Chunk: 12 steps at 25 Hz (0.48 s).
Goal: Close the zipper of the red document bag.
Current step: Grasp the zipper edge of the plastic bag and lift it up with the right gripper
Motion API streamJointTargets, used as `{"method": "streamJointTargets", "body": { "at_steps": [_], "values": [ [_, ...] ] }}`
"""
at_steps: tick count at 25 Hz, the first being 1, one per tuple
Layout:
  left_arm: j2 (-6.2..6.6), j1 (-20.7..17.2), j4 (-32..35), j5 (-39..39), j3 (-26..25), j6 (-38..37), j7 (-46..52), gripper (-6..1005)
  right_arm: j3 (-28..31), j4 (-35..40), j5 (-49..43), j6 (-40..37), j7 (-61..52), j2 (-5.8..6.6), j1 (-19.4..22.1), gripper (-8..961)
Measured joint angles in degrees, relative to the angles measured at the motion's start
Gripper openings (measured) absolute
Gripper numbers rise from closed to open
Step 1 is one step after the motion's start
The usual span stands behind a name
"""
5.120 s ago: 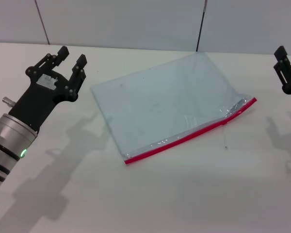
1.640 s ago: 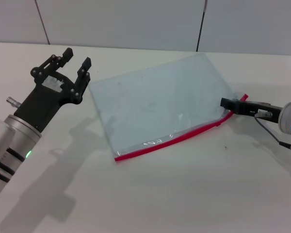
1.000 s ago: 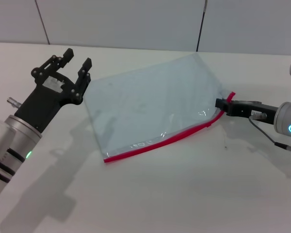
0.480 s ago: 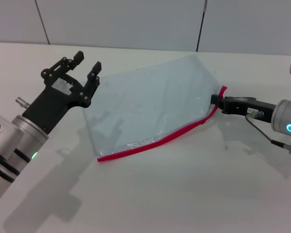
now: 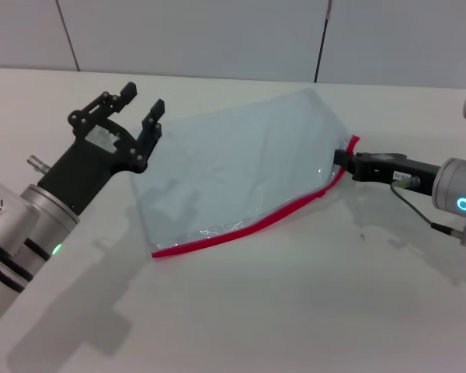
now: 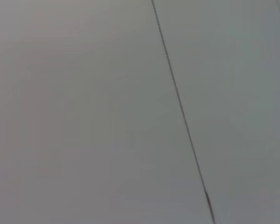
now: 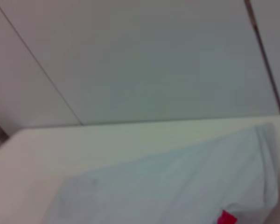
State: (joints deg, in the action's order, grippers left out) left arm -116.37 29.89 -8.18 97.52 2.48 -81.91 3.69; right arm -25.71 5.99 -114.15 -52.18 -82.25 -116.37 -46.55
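Note:
The red document bag (image 5: pixel 241 175), a pale translucent pouch, lies flat on the white table. Its zipper (image 5: pixel 248 224) is a red strip along the near long edge, curling upward at its right end. My right gripper (image 5: pixel 344 160) reaches in low from the right and is shut on that raised right end of the zipper. My left gripper (image 5: pixel 142 99) hovers open at the bag's far left corner, its fingers spread and holding nothing. The right wrist view shows the bag (image 7: pixel 177 186) with a bit of the red zipper (image 7: pixel 226 218) at the picture's edge.
The white table (image 5: pixel 295 311) stretches bare in front of the bag. A grey panelled wall (image 5: pixel 217 31) with a dark seam stands right behind the table. The left wrist view shows only that wall (image 6: pixel 84 116).
The right gripper came in, closed on the zipper's right end and pushed the bag leftward, turning it and curling that end up. The left gripper shifted right toward the bag's far left corner.

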Motion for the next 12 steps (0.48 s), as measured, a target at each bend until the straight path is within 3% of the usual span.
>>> {"method": "streamJointTargets", "body": {
  "at_steps": [12],
  "values": [
    [-0.23, 4.3, -0.8, 0.1, 12.0, 3.7, -1.0, 435, 0.6, -2.1, 4.1, -8.9, 3.7, -0.34, -2.4, 17]
  ]
}}
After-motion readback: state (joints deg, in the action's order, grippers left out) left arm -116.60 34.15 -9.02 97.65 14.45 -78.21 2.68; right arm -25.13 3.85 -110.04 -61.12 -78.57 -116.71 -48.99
